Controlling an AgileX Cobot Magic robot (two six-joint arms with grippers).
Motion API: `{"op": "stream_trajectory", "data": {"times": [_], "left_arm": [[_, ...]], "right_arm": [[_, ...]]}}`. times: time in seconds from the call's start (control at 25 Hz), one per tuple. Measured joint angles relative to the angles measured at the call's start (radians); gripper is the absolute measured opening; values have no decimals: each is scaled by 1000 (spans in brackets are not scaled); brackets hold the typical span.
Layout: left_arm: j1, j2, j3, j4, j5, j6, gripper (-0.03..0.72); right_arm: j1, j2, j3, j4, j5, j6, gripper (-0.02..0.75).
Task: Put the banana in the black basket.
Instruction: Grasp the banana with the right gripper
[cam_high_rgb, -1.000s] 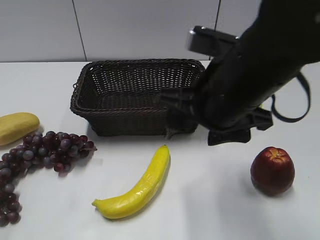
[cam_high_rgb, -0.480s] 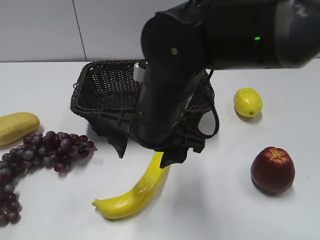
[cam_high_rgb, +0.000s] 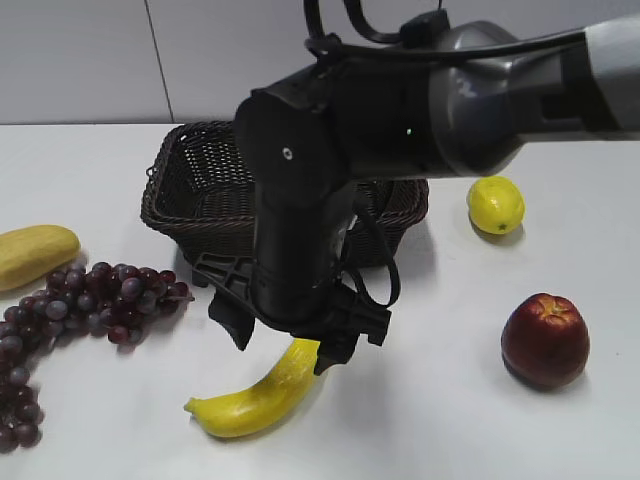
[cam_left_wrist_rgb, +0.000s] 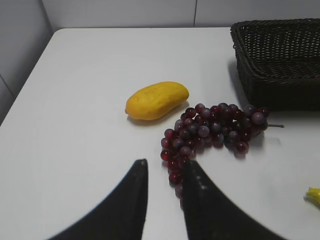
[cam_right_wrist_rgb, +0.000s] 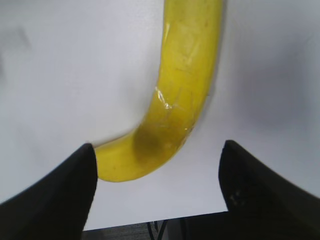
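The right gripper (cam_high_rgb: 282, 345) hangs directly over the far end of the banana (cam_high_rgb: 262, 393), with its jaws spread wide and nothing between them. In the right wrist view the banana (cam_right_wrist_rgb: 175, 95) lies between the two fingers (cam_right_wrist_rgb: 60, 185), one on each side, with table showing on both sides of the fruit, so no contact is made. The banana's long axis runs from near left to far right on the table, roughly across the line between the fingers. It lies just near of the black basket (cam_high_rgb: 185, 195), apart from it.

The left gripper (cam_left_wrist_rgb: 162, 195) is well off to the left above the grapes (cam_left_wrist_rgb: 212, 130), its fingers nearly together and holding nothing. The right arm is therefore the nearer one.

The banana is bright yellow, smooth, glossy, curved and tapered at the ends.
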Motion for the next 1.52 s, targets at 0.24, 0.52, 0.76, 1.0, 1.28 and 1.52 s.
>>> {"op": "stream_trajectory", "data": {"times": [0.24,0.52,0.76,1.0,1.28,1.52], "left_arm": [[-1,0,0,0,0,0,233],[-1,0,0,0,0,0,233],[-1,0,0,0,0,0,233],[-1,0,0,0,0,0,233],[-1,0,0,0,0,0,233],[-1,0,0,0,0,0,233]], "right_arm": [[13,57,-1,-27,-3,102,571],[21,93,-1,-73,-31,194,571],[21,127,-1,-80,-52,216,571],[21,140,-1,-81,-76,220,571],[21,154,-1,-82,-82,225,452],[21,154,-1,-84,-83,244,323]]}}
